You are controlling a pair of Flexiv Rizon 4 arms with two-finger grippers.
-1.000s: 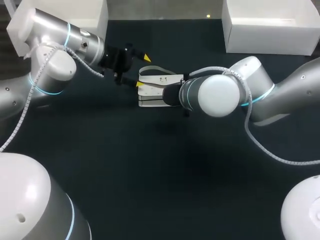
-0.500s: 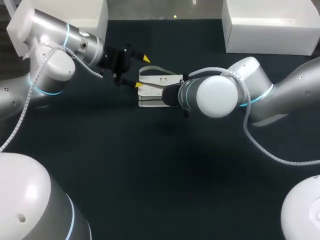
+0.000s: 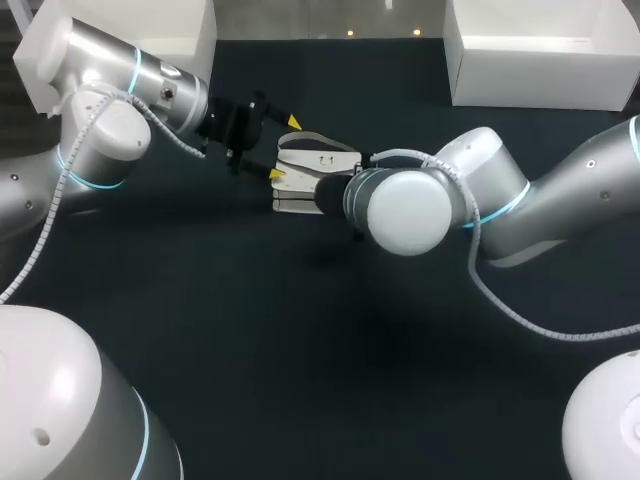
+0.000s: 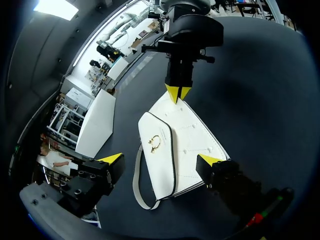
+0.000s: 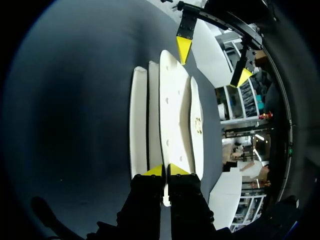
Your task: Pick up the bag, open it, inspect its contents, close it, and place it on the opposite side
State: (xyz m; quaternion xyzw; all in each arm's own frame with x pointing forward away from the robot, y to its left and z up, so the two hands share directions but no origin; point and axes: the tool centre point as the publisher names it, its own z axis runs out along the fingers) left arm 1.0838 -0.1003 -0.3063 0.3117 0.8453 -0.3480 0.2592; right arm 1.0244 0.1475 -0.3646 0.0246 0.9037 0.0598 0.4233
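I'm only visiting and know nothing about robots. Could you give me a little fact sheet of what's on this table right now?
bag: white, lying mid-table
gold clasp: on the bag's flap
grey strap: looped out beside the bag
left gripper: open, fingers wide apart at one end of the bag
right gripper: pinched shut on the bag's opposite edge
table: dark surface
white box: far right corner

White handbag with dark piping, flap closed, gold clasp facing up, grey strap looped at one end; lies on the dark table.
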